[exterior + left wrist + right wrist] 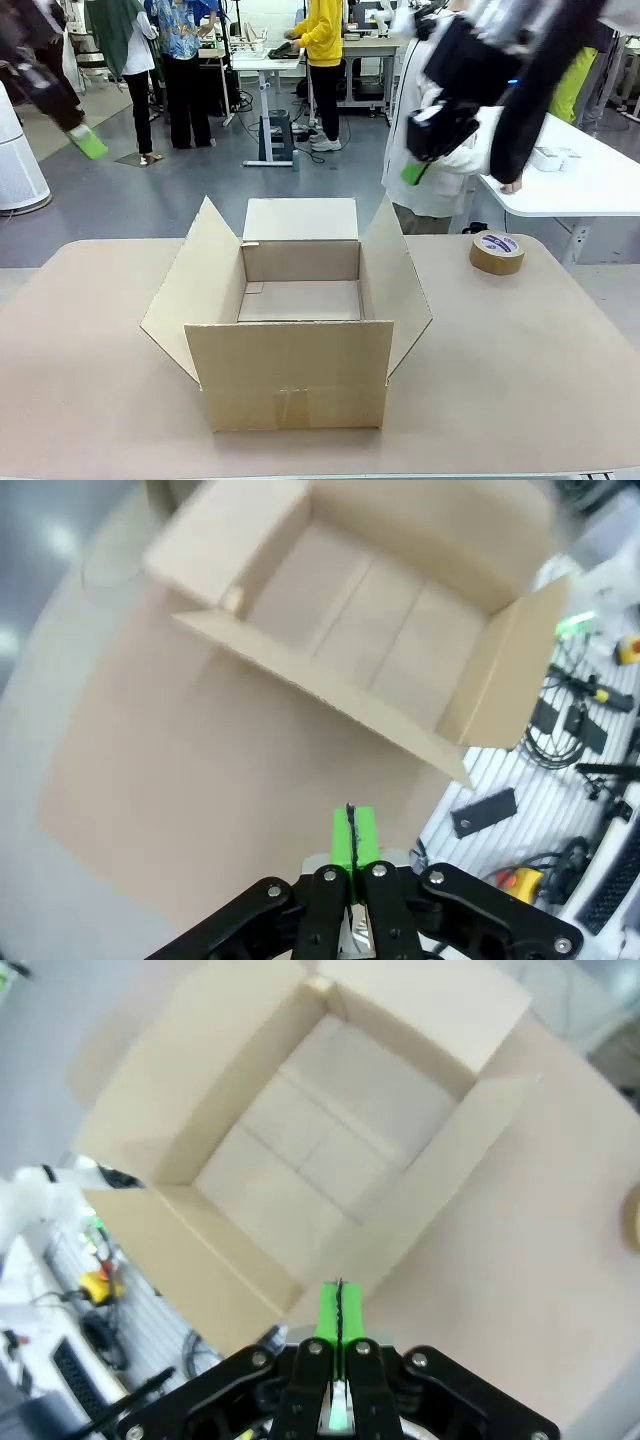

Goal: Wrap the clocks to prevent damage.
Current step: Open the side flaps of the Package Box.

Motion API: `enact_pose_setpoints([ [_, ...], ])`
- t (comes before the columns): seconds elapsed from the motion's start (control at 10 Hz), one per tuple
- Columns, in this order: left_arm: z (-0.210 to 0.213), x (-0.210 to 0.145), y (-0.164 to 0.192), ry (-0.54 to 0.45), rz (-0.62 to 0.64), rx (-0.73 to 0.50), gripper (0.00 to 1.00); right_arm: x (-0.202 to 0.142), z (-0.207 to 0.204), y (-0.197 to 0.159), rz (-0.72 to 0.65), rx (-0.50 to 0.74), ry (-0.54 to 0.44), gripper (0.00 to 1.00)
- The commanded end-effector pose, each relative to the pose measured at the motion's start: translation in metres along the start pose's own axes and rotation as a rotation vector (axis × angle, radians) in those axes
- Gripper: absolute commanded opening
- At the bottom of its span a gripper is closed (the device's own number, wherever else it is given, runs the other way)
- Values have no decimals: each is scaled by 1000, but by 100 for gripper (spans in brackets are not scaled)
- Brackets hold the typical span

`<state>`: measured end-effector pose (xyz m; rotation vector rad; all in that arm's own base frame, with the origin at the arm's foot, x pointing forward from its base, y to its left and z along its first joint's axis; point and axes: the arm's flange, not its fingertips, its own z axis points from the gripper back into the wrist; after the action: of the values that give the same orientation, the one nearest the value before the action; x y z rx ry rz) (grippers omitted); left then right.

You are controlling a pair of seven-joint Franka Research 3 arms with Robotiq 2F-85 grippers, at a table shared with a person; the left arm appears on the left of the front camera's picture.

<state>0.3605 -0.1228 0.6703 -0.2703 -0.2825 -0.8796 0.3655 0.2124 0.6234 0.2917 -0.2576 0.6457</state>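
Both clenched shut and empty above the table (80, 380): left gripper (88, 143) upper left, right gripper (415, 172) upper right. Box (290, 375) open at centre, bare inside; the clocks' location could not be told. Risk: a descending arm would likely catch an upright flap (395, 280) and shove the light box.

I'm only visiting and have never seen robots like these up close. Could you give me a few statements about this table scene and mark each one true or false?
1. The cardboard box stands open, flaps spread outward. True.
2. Something lies inside the box. False: its bottom is bare.
3. A roll of tape lies on the table, on the robot's right of the box. True.
4. The left gripper is holding something. False: its green pads are pressed together with nothing between them.
5. The right gripper is shut, above the box. True.
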Motion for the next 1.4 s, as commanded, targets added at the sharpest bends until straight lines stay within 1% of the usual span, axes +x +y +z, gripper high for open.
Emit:
enact_pose_setpoints([
  [0.0,-24,39,-9,147,199,-7,0,43,-9,12,-151,95,180,0],
  [0.1,-49,56,-13,209,263,4,0,55,-31,18,-224,81,236,0],
  [0.2,-65,67,-10,227,311,-32,0,64,-46,15,-272,68,251,0],
  [0.3,-78,75,-7,225,349,-41,0,71,-60,11,-317,48,254,0],
  [0.4,-91,82,-8,229,378,-20,0,76,-70,7,-340,17,264,0],
  [0.5,-94,83,-11,189,395,20,0,75,-73,5,-326,-39,234,0],
  [0.6,-101,72,-9,248,344,-12,0,64,-73,6,-312,65,267,0],
  [1.0,-101,72,-9,248,344,-12,0,64,-73,6,-312,65,267,0],
  [1.1,-103,78,-8,243,361,-18,0,64,-73,6,-312,65,267,0],
  [1.2,-117,78,-6,235,408,-29,0,68,-75,7,-310,41,261,1],
  [1.3,-127,77,-12,208,440,-3,0,64,-84,4,-327,74,266,1],
])
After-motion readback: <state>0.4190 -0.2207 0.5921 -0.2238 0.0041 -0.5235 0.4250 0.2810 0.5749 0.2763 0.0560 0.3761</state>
